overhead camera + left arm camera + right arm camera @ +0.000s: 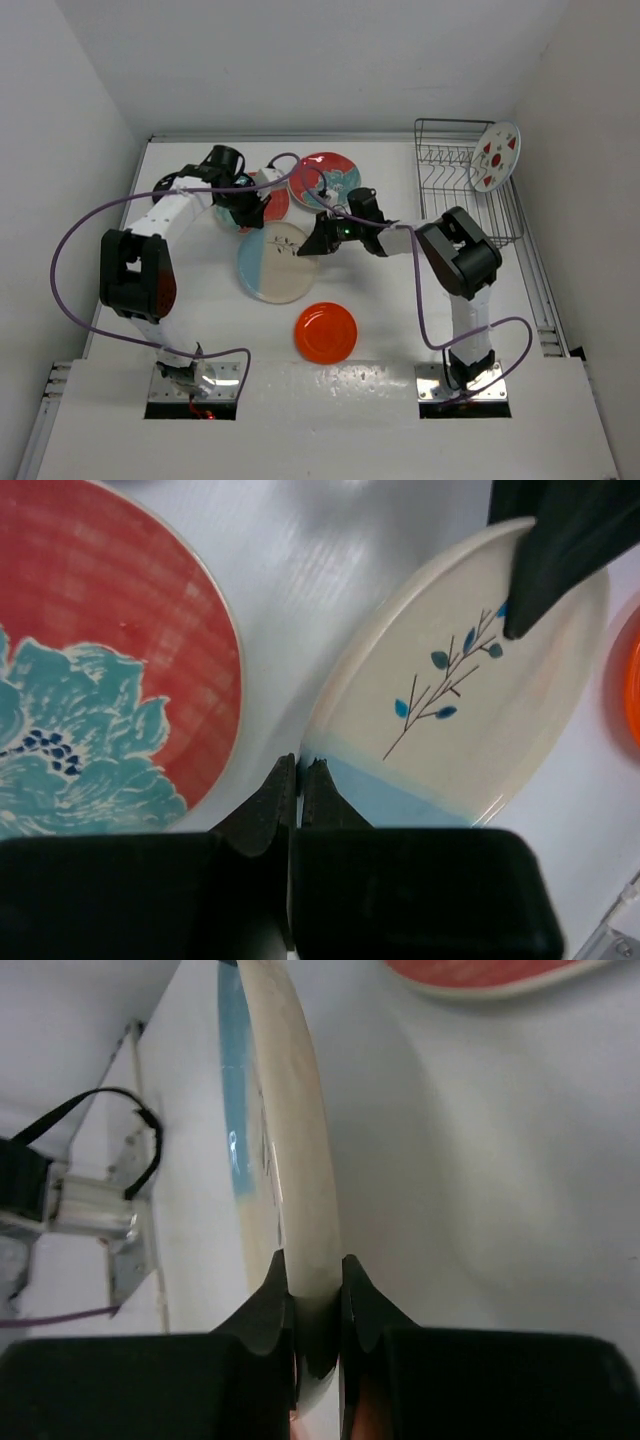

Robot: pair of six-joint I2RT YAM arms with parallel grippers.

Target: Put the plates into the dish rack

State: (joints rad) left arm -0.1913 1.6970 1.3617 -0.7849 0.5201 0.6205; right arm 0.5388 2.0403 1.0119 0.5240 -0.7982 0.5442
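One plate is loaded: the watermelon plate (495,155) stands upright at the far right of the dish rack (450,190). Three more lie on the table (390,300), left of the rack: two floral plates (325,178) and one orange plate (326,332). My right end effector (312,1265) pinches the sprig plate's rim. My left end effector (300,772) grips its opposite edge.
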